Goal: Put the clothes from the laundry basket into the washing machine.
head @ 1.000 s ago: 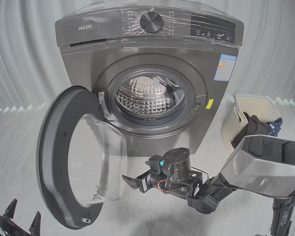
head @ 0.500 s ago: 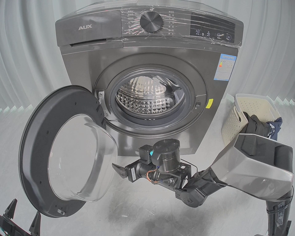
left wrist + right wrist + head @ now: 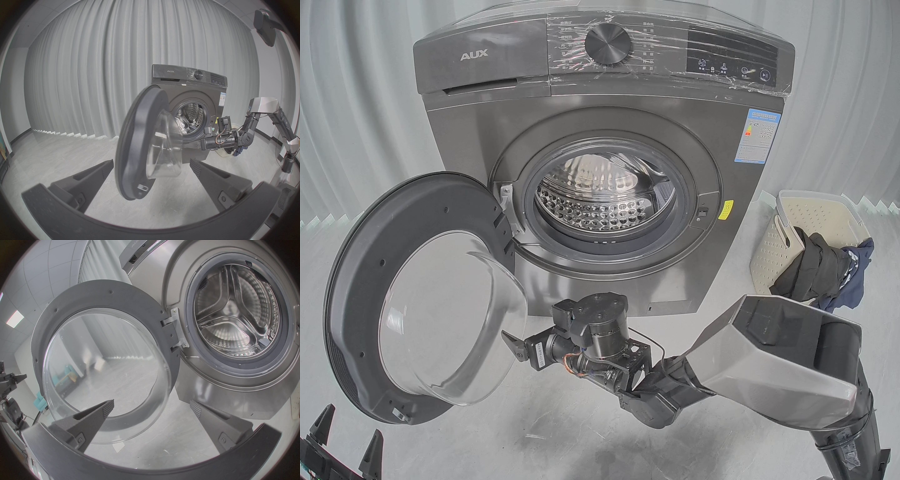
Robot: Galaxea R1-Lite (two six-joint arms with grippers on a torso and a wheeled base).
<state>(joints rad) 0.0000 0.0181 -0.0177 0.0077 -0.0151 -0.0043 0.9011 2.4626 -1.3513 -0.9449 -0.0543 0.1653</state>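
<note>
Door [image 3: 419, 287] swung wider, right tool [image 3: 512, 345] moved left beside it, wide and empty, left tool [image 3: 349, 431] wide.

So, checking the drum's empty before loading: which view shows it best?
Right wrist view: it looks straight into the drum, close up. The head view sees part of the inside from above; the left wrist view shows it far off.

I see a dark grey washing machine [image 3: 487, 125], its shiny silver drum [image 3: 600, 203] dotted with holes, a cream basket [image 3: 775, 250] with pinhole rows, black and navy clothes [image 3: 819, 272], and a white ribbed curtain [image 3: 350, 125].
</note>
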